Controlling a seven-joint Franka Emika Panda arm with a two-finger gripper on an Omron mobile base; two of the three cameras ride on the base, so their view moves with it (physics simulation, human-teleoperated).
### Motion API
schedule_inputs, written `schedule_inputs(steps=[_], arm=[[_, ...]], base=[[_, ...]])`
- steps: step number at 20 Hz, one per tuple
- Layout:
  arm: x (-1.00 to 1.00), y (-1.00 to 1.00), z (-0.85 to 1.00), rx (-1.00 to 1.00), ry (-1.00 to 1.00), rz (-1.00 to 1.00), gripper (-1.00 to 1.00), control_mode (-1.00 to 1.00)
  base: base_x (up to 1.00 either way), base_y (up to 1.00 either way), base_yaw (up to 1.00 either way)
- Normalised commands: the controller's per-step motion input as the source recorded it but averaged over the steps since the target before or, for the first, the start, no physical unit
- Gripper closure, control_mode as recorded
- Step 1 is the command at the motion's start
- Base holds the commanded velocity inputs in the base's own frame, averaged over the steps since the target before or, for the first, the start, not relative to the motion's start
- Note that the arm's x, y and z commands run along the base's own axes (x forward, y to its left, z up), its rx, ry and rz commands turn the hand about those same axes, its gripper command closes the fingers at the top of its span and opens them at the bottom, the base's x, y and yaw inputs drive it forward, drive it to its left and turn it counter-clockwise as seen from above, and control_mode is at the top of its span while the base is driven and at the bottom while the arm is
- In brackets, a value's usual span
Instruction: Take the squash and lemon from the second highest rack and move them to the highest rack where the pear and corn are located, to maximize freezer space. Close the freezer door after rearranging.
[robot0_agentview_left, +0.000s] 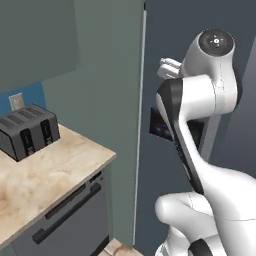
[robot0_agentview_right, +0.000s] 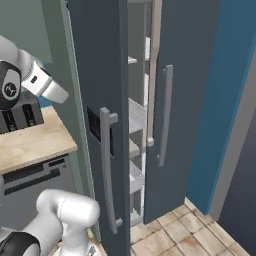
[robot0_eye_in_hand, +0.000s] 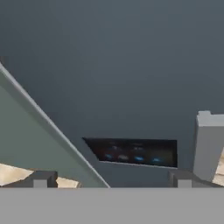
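- The tall dark slate-blue freezer door (robot0_agentview_right: 97, 100) on the left stands nearly shut, its front face toward me, so it blocks my way to the racks; the matching right-hand door (robot0_agentview_right: 172, 110) sits beside it with a narrow gap between them.
- Through that gap I glimpse pale grey racks (robot0_agentview_right: 136, 116) stacked inside. I cannot make out the squash, lemon, pear or corn from here; the opening is too slim to tell.
- The long grey vertical handle (robot0_agentview_right: 106, 165) on the left door rises at the right edge of my hand view as a pale bar, close to my fingertips. I judge it is what I must pull first.
- The beige stone counter (robot0_agentview_left: 55, 165) carries a black boxy toaster (robot0_agentview_left: 27, 131), well apart from my work.
- The small dark display panel (robot0_eye_in_hand: 133, 152) with blue lights is set into the door just above my tips.
- My pincer (robot0_eye_in_hand: 111, 180) is spread wide and released, grasping nothing, facing the door at an angle with the handle off to the right, outside the tips.
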Motion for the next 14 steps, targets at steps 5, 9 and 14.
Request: schedule_inputs(steps=[5, 9, 14], arm=[[0.54, -0.08, 0.00, 0.08, 0.01, -0.17, -1.00, -1.00], [1.00, -0.34, 0.00, 0.29, 0.00, -0.11, -1.00, -1.00], [1.00, -0.44, -0.01, 0.43, 0.00, 0.00, -1.00, -1.00]], base=[[0.29, 0.08, -0.14], [0.00, 0.00, 0.00], [0.00, 0.00, 0.00]])
